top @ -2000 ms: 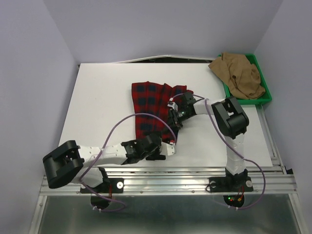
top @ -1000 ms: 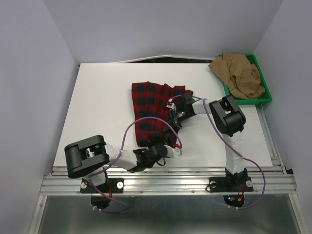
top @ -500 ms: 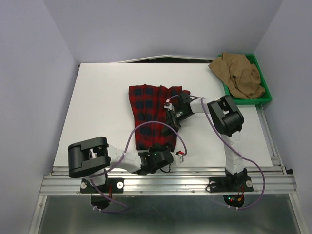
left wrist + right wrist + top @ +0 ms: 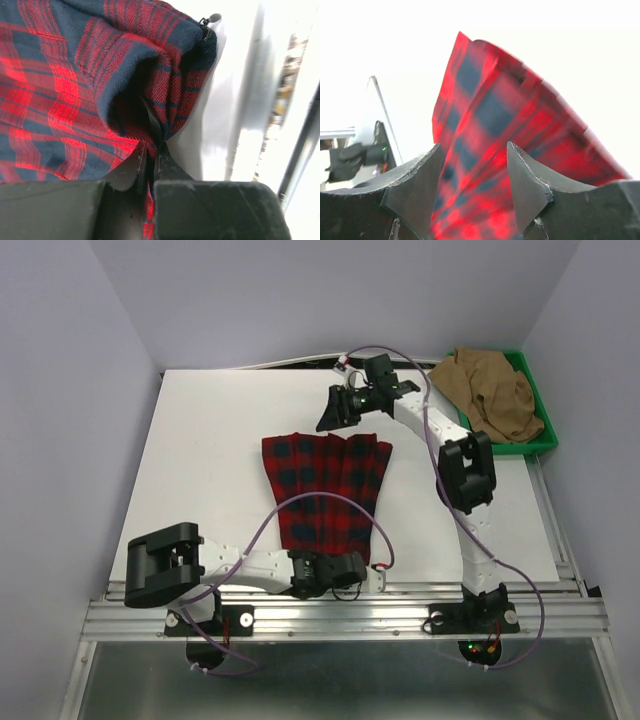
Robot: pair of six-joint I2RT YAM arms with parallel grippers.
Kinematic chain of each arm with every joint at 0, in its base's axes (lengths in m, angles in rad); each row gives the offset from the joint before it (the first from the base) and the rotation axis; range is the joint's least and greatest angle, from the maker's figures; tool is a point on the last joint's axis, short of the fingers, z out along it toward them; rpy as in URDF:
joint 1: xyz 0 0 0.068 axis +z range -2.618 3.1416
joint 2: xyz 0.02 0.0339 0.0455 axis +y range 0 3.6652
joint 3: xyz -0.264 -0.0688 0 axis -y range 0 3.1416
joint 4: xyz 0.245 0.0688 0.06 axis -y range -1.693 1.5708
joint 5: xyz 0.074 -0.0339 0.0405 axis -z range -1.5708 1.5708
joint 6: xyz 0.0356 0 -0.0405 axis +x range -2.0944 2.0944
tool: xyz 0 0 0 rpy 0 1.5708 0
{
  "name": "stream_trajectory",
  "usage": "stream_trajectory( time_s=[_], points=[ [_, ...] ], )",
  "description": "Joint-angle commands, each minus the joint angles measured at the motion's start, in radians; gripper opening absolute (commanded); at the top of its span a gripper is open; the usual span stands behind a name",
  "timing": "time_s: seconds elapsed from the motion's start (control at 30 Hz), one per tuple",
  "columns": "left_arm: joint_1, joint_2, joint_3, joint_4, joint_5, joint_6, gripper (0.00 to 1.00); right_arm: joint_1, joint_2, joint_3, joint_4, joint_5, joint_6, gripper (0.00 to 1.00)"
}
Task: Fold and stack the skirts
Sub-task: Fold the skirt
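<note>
White table (image 4: 200,460) — plain, flat top. A red plaid skirt (image 4: 325,490) lay spread on it near the middle, its narrower end toward the near edge and its wider end fanned in soft pleats toward the far side. A green tray (image 4: 548,440) sat at the far right corner — well apart from the skirt.

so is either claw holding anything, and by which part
The left claw pinches the red plaid skirt at the middle of its near edge. The right claw is open, holding nothing.
</note>
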Motion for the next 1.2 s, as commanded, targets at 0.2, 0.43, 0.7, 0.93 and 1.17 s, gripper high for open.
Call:
stream_trajectory(
  time_s=[0.2,0.43,0.7,0.93,1.17],
  points=[
    [-0.005,-0.036,0.178,-0.208,0.196,-0.060,0.00,0.008,0.311,0.092,0.134,0.098,0.117,0.61],
    [0.035,-0.038,0.308,-0.318,0.277,-0.001,0.00,0.018,0.300,-0.087,0.134,-0.035,0.060,0.41],
    [0.214,0.008,0.547,-0.534,0.565,0.135,0.00,0.061,0.184,-0.302,0.124,-0.180,-0.073,0.36],
    [0.377,0.077,0.697,-0.650,0.725,0.324,0.00,0.115,0.129,-0.391,0.050,-0.241,-0.184,0.36],
    [0.530,0.198,0.799,-0.687,0.812,0.411,0.01,0.143,0.095,-0.456,0.044,-0.275,-0.201,0.35]
  ],
)
